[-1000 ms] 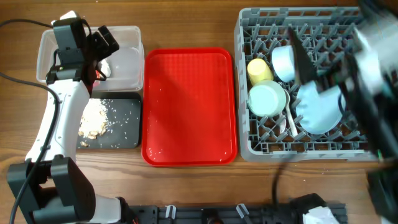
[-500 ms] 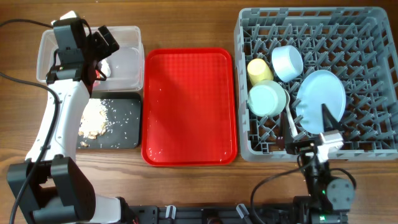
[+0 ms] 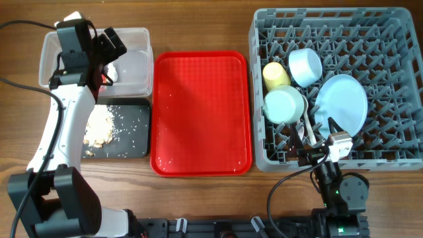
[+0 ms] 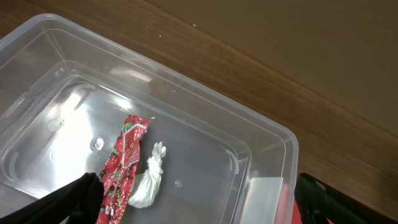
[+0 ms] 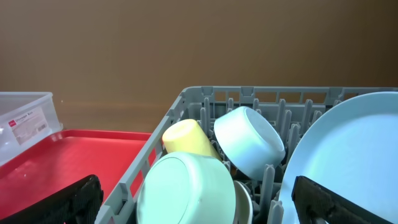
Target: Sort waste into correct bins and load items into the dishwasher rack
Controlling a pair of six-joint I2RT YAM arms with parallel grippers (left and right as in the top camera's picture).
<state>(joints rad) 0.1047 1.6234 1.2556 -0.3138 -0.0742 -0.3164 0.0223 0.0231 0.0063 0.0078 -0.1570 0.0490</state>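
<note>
Left claw (image 4: 198, 186): jaws wide apart, empty, hanging over the clear tub (image 4: 267, 134) at far left. The red wrapper (image 4: 122, 165) lies on the tub floor directly beneath, white scrap (image 4: 148, 183) touching it, its long axis crosswise to the line between the fingers. Right claw (image 5: 196, 190): spread, empty, at the near edge of the rack (image 3: 396, 39), plate (image 5: 348, 162) just beyond; you likely need only lift the left arm clear.

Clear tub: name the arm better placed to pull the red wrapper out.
Left. The left tool hangs open directly over the clear tub, the red wrapper just beneath. The right tool sits far off, at the dishwasher rack's near edge.
</note>
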